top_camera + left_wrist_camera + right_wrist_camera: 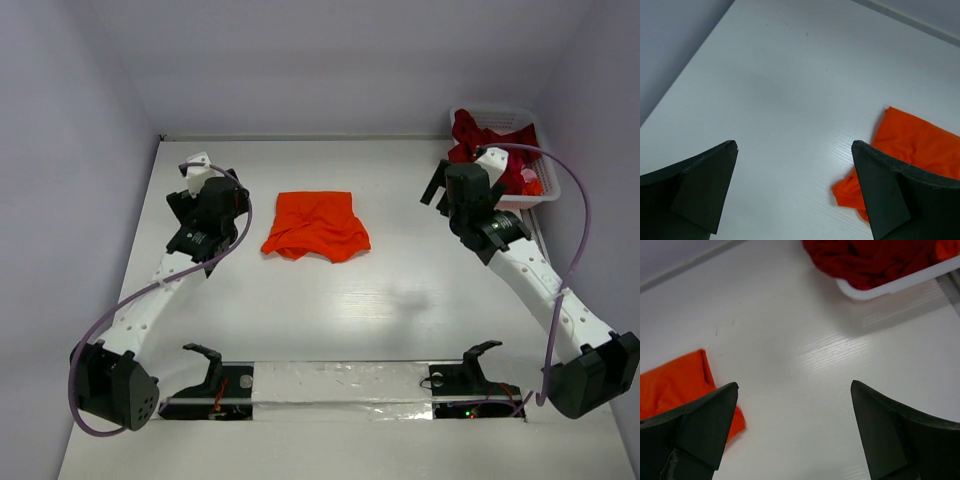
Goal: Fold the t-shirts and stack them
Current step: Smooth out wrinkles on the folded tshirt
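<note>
The orange t-shirt (316,225) lies roughly folded on the worktop. Your left gripper (795,150) and right gripper (795,387) hover either side of it, jaws wide, holding nothing. Beyond its right, the red t-shirts (478,133) fill the basket (548,190). Pinch just one and lift it clear.

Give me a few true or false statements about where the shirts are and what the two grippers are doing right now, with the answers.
1. The orange t-shirt lies on the table between the two arms. True.
2. The left gripper is clamped on the orange t-shirt. False: its jaws are open and empty, with the shirt lying off to one side.
3. Dark red shirts sit in the white basket at the far right. True.
4. The right gripper is shut. False: its jaws stand wide open over bare table, holding nothing.
</note>
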`<state>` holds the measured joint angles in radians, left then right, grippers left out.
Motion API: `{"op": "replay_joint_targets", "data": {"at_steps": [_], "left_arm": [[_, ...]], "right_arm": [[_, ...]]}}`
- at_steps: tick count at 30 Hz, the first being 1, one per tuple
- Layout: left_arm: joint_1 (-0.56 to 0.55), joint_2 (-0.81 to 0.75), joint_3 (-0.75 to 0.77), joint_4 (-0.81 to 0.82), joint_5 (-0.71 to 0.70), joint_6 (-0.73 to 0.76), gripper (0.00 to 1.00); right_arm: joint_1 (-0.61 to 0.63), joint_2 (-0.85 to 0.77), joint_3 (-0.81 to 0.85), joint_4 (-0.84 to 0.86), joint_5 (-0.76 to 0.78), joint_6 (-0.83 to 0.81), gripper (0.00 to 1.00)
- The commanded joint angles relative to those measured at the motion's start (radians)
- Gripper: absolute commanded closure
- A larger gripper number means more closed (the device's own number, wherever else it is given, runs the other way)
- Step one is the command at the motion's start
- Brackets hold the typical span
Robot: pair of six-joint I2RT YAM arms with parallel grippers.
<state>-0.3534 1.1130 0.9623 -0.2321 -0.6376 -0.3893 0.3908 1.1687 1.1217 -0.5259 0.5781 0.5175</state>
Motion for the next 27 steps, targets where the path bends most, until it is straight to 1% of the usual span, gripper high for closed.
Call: {"op": "replay_joint_targets", "data": {"at_steps": [1,3,5,7,9,10,11,12,14,15,16,17,18,19,20,21,22,23,24,26,27], "left_arm": [[-0.002,0.007,-0.017,0.21,-0.098,0.128,0.01],[-0.021,0.016,0.004,0.221,-0.116,0.148,0.01],[-0.021,0.007,-0.002,0.258,-0.064,0.2,0.01],[-0.021,-0.008,-0.028,0.338,-0.045,0.249,0.01],[-0.021,-0.012,-0.103,0.413,-0.05,0.337,0.01],[-0.021,-0.012,-0.137,0.503,-0.056,0.369,0.01],[-0.021,-0.012,-0.198,0.546,-0.056,0.385,0.01],[-0.009,-0.012,-0.224,0.575,-0.05,0.385,0.01],[0.023,-0.019,-0.298,0.643,-0.021,0.354,0.01],[0.034,-0.022,-0.328,0.672,-0.002,0.334,0.01],[0.043,-0.033,-0.361,0.739,0.025,0.307,0.01],[0.044,-0.036,-0.422,0.778,0.032,0.316,0.01],[0.054,-0.041,-0.448,0.813,0.024,0.323,0.01],[0.054,-0.051,-0.47,0.865,0.006,0.317,0.01],[0.071,-0.059,-0.505,0.895,0.001,0.317,0.01],[0.085,-0.064,-0.523,0.931,0.003,0.319,0.01],[0.085,-0.056,-0.543,1.014,0.007,0.323,0.01],[0.085,-0.042,-0.569,1.057,0.003,0.332,0.01],[0.096,-0.021,-0.573,1.088,-0.011,0.325,0.01],[0.096,0.04,-0.56,1.136,-0.027,0.316,0.01],[0.096,0.063,-0.559,1.154,-0.019,0.334,0.01]], "right_arm": [[-0.001,-0.037,0.075,0.077,0.216,0.018,0.0],[-0.001,-0.061,0.108,0.07,0.259,0.001,0.0],[-0.001,-0.072,0.096,0.096,0.29,-0.028,0.0],[-0.001,-0.046,0.07,0.128,0.423,-0.016,0.0],[-0.001,-0.014,0.012,0.196,0.507,-0.022,0.0],[-0.001,0.024,-0.005,0.201,0.631,0.004,0.0],[-0.001,0.041,-0.019,0.202,0.656,0.025,0.0],[-0.001,0.054,-0.029,0.24,0.663,-0.005,0.0],[-0.001,0.063,-0.075,0.274,0.687,-0.004,0.02],[-0.001,0.054,-0.107,0.358,0.69,-0.01,0.02],[-0.013,0.042,-0.187,0.409,0.669,-0.017,0.02],[-0.013,0.014,-0.224,0.461,0.655,-0.049,0.0],[-0.024,0.002,-0.259,0.601,0.648,-0.092,0.0],[-0.024,-0.009,-0.326,0.671,0.634,-0.131,0.0],[-0.038,-0.021,-0.353,0.741,0.622,-0.169,0.0],[-0.047,-0.042,-0.378,0.85,0.603,-0.207,0.0],[-0.056,-0.047,-0.396,0.898,0.571,-0.223,0.0],[-0.066,-0.049,-0.431,0.947,0.562,-0.241,0.0],[-0.076,-0.031,-0.448,1.056,0.565,-0.279,0.0],[-0.089,0.015,-0.48,1.177,0.589,-0.321,0.0],[-0.089,0.04,-0.494,1.273,0.585,-0.368,0.0]]}}
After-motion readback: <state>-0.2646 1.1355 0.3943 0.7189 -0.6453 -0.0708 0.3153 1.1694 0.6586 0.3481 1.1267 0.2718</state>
